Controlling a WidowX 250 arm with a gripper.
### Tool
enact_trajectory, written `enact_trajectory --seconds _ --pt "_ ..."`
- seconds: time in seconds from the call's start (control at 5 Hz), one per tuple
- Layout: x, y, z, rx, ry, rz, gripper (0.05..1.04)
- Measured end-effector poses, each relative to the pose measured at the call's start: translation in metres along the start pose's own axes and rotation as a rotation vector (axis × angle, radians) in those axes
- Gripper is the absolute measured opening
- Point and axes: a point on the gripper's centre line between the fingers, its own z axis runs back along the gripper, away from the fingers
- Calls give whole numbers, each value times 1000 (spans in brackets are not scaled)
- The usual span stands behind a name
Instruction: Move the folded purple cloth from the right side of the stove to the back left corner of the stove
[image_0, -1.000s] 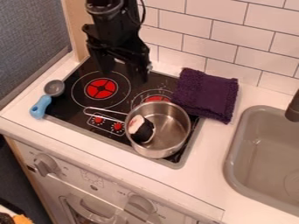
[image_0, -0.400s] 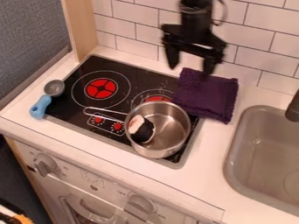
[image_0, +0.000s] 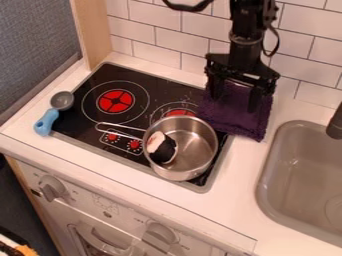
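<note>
Your pincer hangs over the purple cloth, fingers spread; you can't tell contact. Cloth lies between one and two o'clock from the steel pot. Blue-handled scoop: your ten o'clock from pot.

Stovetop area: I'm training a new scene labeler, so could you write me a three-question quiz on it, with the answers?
1. Multiple choice: which of these is the gripper nearest to?
A) the sink
B) the purple cloth
C) the oven knobs

2. True or false: the black-and-white toy food lies inside the metal pot.

3. Fill in the blank: the handle of the scoop at the left side of the stovetop is ____ in color.

Key: 1. B; 2. true; 3. blue
</note>
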Motion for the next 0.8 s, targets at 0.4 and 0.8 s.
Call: enact_trajectory --seconds 0.4,0.8 --pt "-8 13 -15 35 -16 -10 1001" --pt "-4 32 -19 27 -6 -22 1000"
